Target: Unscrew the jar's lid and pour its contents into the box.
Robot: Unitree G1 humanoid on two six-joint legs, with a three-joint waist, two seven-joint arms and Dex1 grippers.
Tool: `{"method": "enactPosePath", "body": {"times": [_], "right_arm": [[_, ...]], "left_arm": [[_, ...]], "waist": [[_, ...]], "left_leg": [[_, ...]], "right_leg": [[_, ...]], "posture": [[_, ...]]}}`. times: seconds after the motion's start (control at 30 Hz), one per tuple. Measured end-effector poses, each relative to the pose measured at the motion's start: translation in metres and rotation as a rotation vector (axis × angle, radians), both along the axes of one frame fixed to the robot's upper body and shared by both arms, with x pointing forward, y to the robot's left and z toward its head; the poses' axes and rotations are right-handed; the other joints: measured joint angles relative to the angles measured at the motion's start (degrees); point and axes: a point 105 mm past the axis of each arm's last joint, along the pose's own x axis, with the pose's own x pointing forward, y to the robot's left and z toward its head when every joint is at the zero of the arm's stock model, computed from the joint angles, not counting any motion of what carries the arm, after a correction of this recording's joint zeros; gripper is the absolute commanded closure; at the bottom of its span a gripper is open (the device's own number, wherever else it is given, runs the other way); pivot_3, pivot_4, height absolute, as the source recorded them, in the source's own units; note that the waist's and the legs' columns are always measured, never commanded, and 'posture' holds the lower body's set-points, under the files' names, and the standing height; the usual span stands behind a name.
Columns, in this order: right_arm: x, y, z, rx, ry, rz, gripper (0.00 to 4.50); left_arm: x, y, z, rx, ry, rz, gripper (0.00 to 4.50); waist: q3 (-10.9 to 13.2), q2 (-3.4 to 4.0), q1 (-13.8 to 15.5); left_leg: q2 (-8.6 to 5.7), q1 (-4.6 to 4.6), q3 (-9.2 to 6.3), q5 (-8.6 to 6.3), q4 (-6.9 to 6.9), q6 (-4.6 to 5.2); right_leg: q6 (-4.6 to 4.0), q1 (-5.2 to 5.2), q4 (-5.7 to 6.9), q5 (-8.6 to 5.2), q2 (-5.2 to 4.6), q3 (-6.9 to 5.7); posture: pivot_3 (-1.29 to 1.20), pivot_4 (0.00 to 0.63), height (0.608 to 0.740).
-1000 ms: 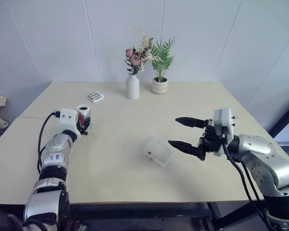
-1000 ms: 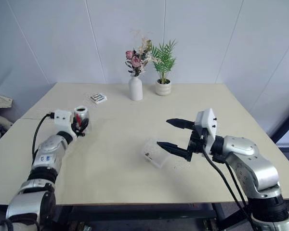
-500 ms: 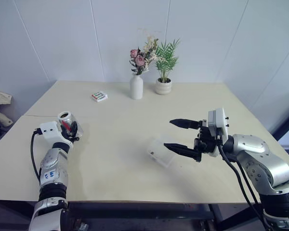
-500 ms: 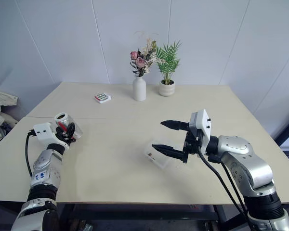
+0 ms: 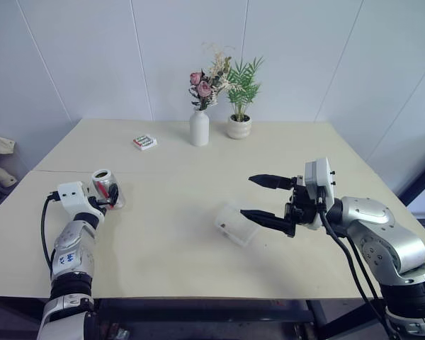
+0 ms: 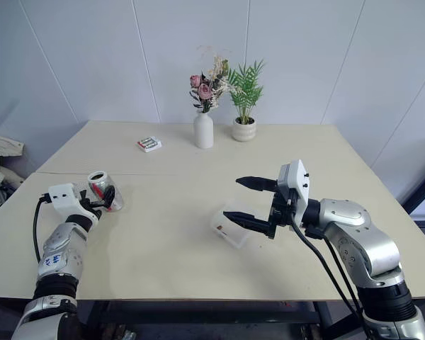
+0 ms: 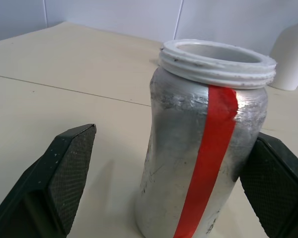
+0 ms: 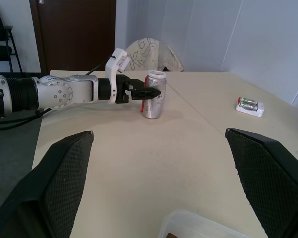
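Note:
The jar [image 7: 203,148], silvery with a red stripe and an open white threaded mouth, stands upright on the table at the left [image 5: 105,185]. My left gripper [image 5: 110,197] is open around its middle. One finger [image 7: 64,173] stands clear of the jar and the other [image 7: 275,188] is right at its side. The lid is out of view. The box [image 5: 235,225], translucent white, lies on the table at the middle right. My right gripper [image 5: 249,195] is open just above it, pointing left, with nothing between its fingers. A small dark thing lies inside the box.
At the back of the table stand a white vase [image 5: 198,128] with flowers and a small potted plant [image 5: 235,126]. A green-and-white pack [image 5: 144,142] lies at the back left. A seam crosses the tabletop [image 5: 170,241] on the left.
The left gripper brought the jar down from a tilted hold to stand upright on the table and opened its jaws. The right arm has not moved.

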Motion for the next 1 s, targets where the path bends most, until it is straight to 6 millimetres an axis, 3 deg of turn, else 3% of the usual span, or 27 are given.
{"method": "enactPosePath", "body": {"times": [0.47, 0.63, 0.83, 0.9, 1.0], "right_arm": [[0.002, -0.001, -0.002, 0.002, 0.011, -0.002, 0.00], [0.001, -0.005, -0.005, -0.014, 0.024, -0.006, 0.00], [-0.003, -0.019, -0.007, -0.082, 0.035, -0.014, 0.00], [-0.006, -0.025, -0.006, -0.112, 0.034, -0.007, 0.00], [-0.010, -0.033, -0.010, -0.165, 0.039, -0.004, 0.00]], "left_arm": [[-0.035, -0.014, 0.004, 0.243, 0.002, -0.130, 0.03], [-0.061, -0.016, 0.012, 0.416, 0.012, -0.221, 0.03], [-0.104, -0.037, 0.020, 0.549, 0.023, -0.538, 0.03], [-0.117, -0.046, 0.026, 0.607, 0.028, -0.675, 0.03], [-0.133, -0.054, 0.030, 0.741, 0.054, -0.854, 0.03]], "waist": [[0.0, 0.00, 0.0], [0.0, 0.01, -0.2], [0.0, 0.01, 0.0], [0.0, 0.01, 0.0], [0.0, 0.02, 0.0]], "left_leg": [[0.06, 0.00, 0.05, -0.02, -0.15, -0.02], [0.14, 0.03, 0.12, -0.02, -0.58, -0.02], [0.17, -0.01, 0.20, -0.04, -0.98, -0.03], [0.18, -0.01, 0.21, -0.04, -1.00, -0.02], [0.17, 0.01, 0.27, -0.05, -1.01, -0.01]], "right_leg": [[-0.11, 0.00, -0.21, 0.01, -0.02, -0.01], [-0.21, -0.01, -0.59, 0.04, -0.02, -0.01], [-0.47, -0.13, -0.91, -0.11, -0.11, -0.03], [-1.35, -0.13, -0.93, -0.59, -0.12, -0.03], [-1.39, -0.12, -0.96, -0.61, -0.14, -0.02]], "posture": [[0.00, 0.150, 0.740], [0.00, 0.150, 0.740], [0.00, 0.150, 0.740], [0.00, 0.150, 0.740], [0.00, 0.150, 0.740]]}}
